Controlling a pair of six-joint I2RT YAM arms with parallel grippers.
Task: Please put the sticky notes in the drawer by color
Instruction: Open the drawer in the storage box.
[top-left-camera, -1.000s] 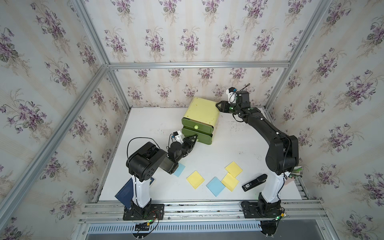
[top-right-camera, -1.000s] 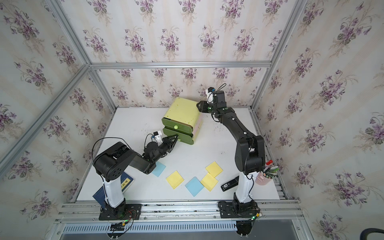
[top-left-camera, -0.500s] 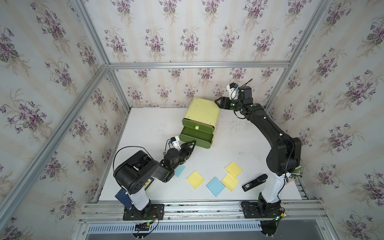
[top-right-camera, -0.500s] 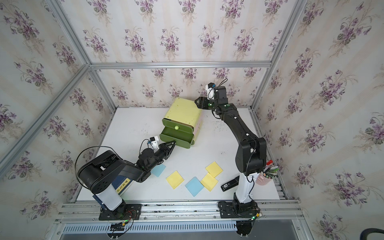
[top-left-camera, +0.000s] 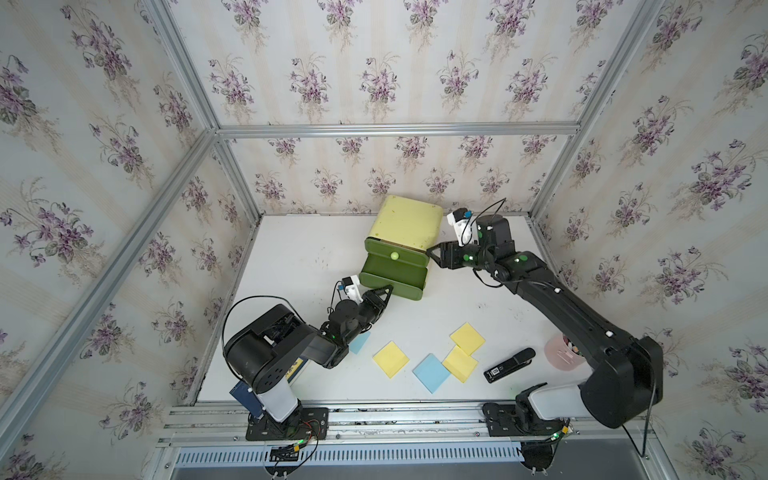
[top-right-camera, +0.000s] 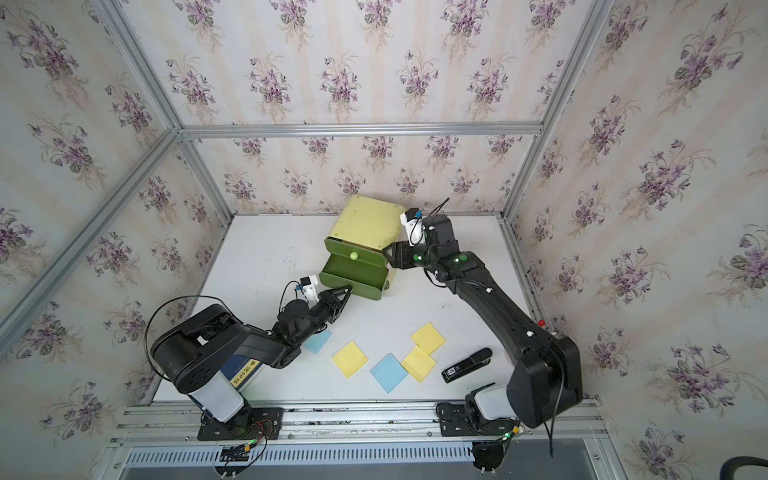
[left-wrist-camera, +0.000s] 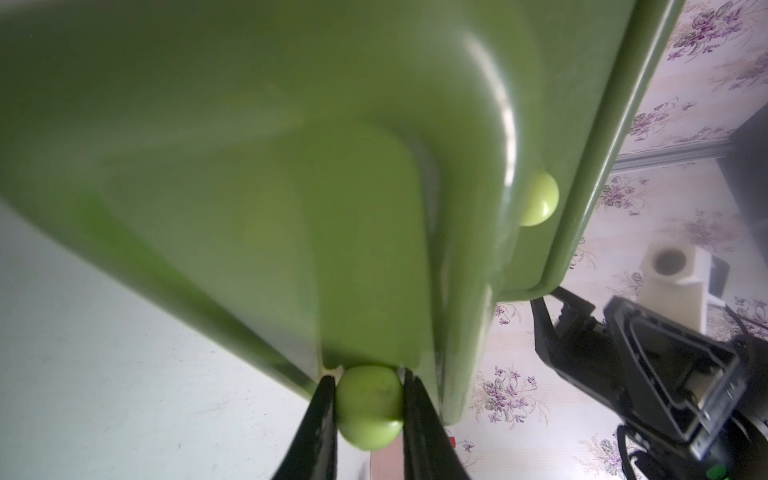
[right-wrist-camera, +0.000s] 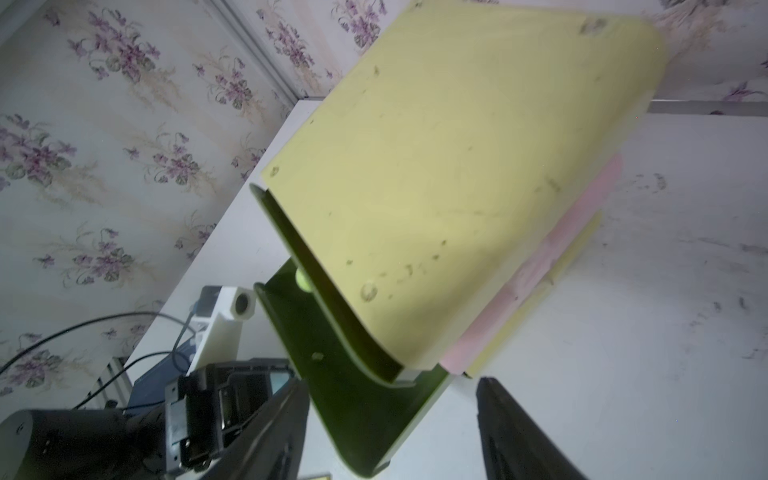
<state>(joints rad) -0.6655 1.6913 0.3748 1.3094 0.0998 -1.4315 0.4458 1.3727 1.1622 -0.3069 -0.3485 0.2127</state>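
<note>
While one drawer (top-left-camera: 392, 279) of the cabinet (top-left-camera: 409, 222) is held pulled out by its knob (left-wrist-camera: 368, 409), clenched in the left gripper (left-wrist-camera: 368, 376), and the right gripper (top-left-camera: 433, 252) is seen unclenched beside it, five yellow and blue sticky notes (top-left-camera: 431, 372) are seen unsorted on the table (top-left-camera: 299, 257).
</note>
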